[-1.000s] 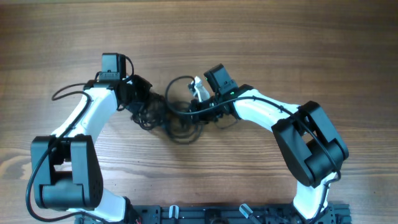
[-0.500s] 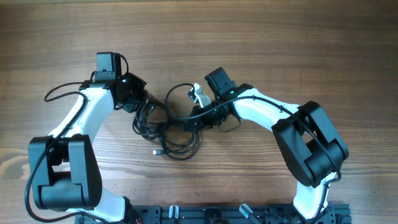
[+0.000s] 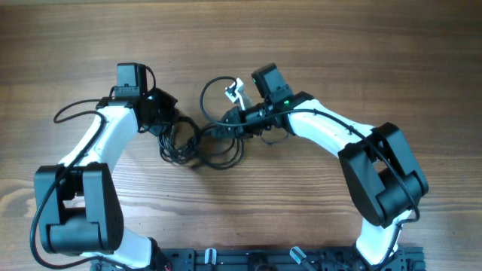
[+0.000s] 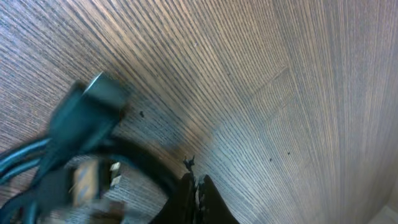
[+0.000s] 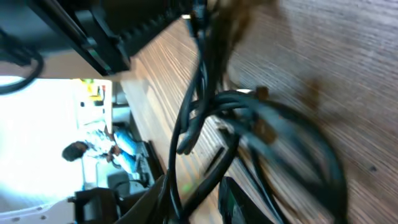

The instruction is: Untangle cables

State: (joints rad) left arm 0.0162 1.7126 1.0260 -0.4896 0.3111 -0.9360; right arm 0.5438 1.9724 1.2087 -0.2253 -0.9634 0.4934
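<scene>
Cables [image 3: 202, 144] look light, limp, snag-prone; best taken at the free far loop [image 3: 202, 98]. Left claw [image 4: 196, 188] pressed together; right claw [image 5: 198, 198] slightly spread around a strand.

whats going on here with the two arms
Two robot arms are working on a tangle of black cables on a wooden table. The left gripper is pinched shut on a strand at the bundle's left side. The right gripper sits at the bundle's top right, jaws apart, a strand running between them.

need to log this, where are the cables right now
In the overhead view the cables lie tangled at mid-table, between the left gripper and the right gripper, touching both.
</scene>
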